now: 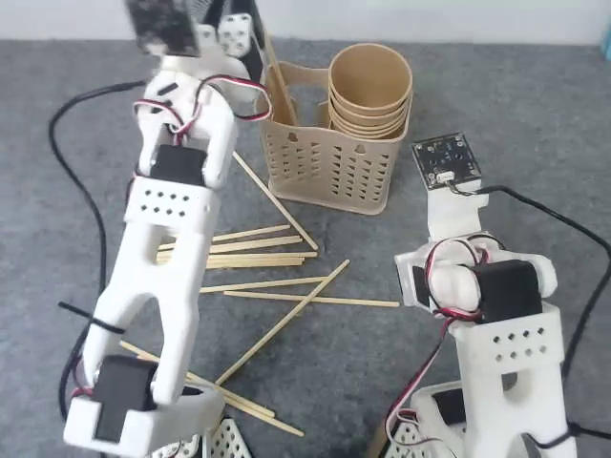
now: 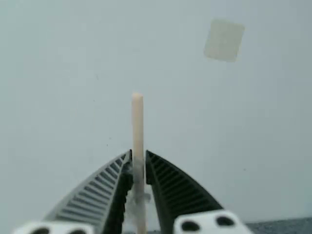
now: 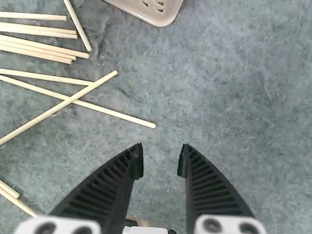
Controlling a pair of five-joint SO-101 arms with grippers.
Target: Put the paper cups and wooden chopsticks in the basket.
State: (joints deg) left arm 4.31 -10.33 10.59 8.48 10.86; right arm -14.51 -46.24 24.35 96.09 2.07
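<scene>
The left gripper had its ribbed black fingers closed on one pale round wooden chopstick. The stick ran along the fingers' own line, clamped in the slit between them, and its blunt end stood out well past their tips. In the high view a thin stick slanted down beside that gripper into the end compartment of the beige slotted plastic basket. Its lower end was already inside the rim, though whether this was the same one could not be told. The release seemed to turn on the held stick's long axis pointing down into the compartment.

A stack of tan paper cups sat in the basket's other end.

The right gripper hung over the grey carpet with its fingers apart and nothing between them. The loose wooden chopsticks lay beyond the fingertips and off to one side. The nearest was apart from the tips and angled across the gap, not along it.
</scene>
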